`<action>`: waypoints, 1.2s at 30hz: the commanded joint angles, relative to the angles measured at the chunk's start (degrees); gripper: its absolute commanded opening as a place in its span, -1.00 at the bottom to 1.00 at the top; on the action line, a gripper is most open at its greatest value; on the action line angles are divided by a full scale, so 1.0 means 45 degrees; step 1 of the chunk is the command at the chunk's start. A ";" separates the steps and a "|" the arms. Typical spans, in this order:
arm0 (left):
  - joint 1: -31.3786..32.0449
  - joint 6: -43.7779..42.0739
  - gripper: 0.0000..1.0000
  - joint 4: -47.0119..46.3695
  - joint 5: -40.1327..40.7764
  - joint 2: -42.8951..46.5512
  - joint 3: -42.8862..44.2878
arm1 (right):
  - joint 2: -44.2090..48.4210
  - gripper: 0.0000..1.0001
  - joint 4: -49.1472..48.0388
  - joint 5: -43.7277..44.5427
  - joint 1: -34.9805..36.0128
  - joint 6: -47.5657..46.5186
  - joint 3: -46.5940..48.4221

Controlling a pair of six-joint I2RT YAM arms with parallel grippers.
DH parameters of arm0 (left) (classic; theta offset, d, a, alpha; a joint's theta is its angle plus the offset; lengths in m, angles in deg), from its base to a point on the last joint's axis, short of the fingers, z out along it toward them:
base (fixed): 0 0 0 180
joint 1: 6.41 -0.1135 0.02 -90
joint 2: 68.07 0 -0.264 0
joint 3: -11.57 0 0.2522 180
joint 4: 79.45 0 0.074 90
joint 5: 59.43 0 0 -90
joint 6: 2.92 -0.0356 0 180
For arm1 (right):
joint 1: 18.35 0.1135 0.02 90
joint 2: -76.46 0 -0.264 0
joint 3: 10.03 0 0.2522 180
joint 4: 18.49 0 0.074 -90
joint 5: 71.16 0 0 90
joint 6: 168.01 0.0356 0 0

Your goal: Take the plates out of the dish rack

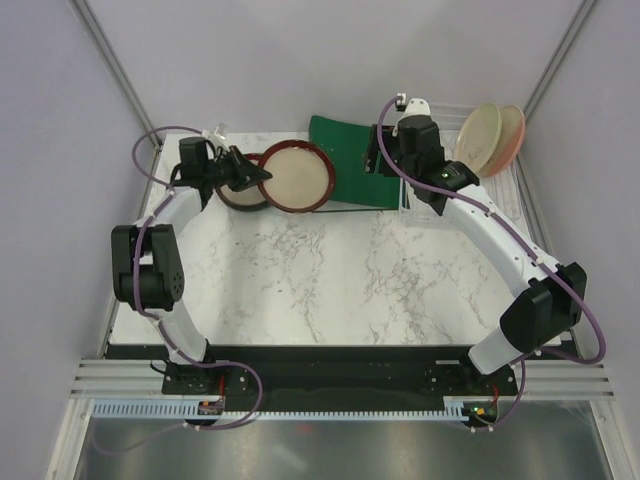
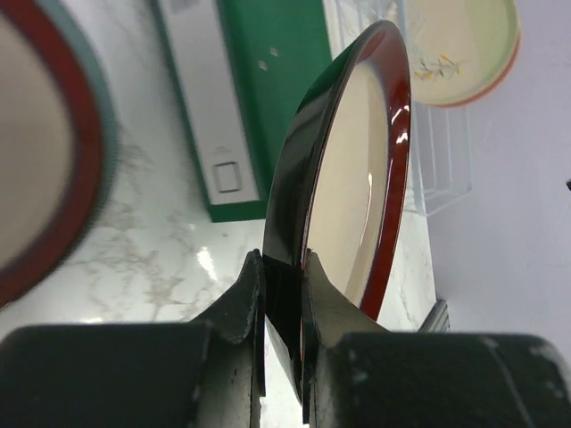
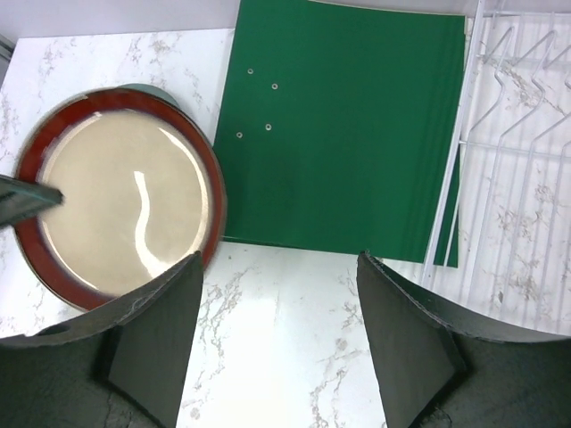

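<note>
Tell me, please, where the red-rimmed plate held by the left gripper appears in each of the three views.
Top external: the red-rimmed plate lies upper centre-left, with the left gripper on its left edge.
Left wrist: the plate is in the centre, seen edge-on, its rim clamped.
Right wrist: the plate is at the left, face up.
Shared landmark: the green binder.

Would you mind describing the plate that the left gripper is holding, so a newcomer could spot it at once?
Above the marble table, look left of the green binder, where the left gripper pinches the dark-red-rimmed plate by its edge. Its centre is beige and it overlaps a second plate beneath; the cream plate and pinkish plate in the dish rack at far right are much paler.
</note>
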 commanded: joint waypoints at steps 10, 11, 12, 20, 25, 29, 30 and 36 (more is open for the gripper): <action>-0.3261 -0.0205 -0.95 0.0536 -0.0430 -0.1659 0.2420 | 0.0966 0.54 -0.0376 0.0581 -0.0239 -0.0519 -0.0816; -0.3320 -0.0224 -0.95 0.0865 -0.0410 -0.2087 0.2711 | 0.1005 0.54 -0.0357 0.0620 -0.0258 -0.0539 -0.0836; -0.3340 -0.0263 -0.96 0.0965 -0.0332 -0.2304 0.2869 | 0.1044 0.54 -0.0357 0.0640 -0.0355 -0.0617 -0.0836; -0.3418 -0.0088 -0.96 0.1257 0.0450 -0.3965 0.4137 | 0.1044 0.53 -0.0357 0.0503 -0.0669 -0.0695 -0.0953; -0.3418 0.0030 -0.96 0.1356 0.0548 -0.4589 0.4627 | 0.0947 0.53 -0.0337 0.0444 -0.0844 -0.0696 -0.1129; -0.3477 -0.0263 -0.95 0.1726 0.1113 -0.4416 0.4473 | 0.1005 0.54 -0.0357 0.0542 -0.1156 -0.0734 -0.1285; -0.3496 -0.0476 -0.96 0.1766 0.1191 -0.4319 0.4356 | 0.1044 0.54 -0.0337 0.0465 -0.1331 -0.0754 -0.1285; -0.3574 -0.0731 -0.95 0.2098 0.0978 -0.4473 0.4101 | 0.1181 0.54 -0.0357 0.0230 -0.2015 -0.0852 -0.1285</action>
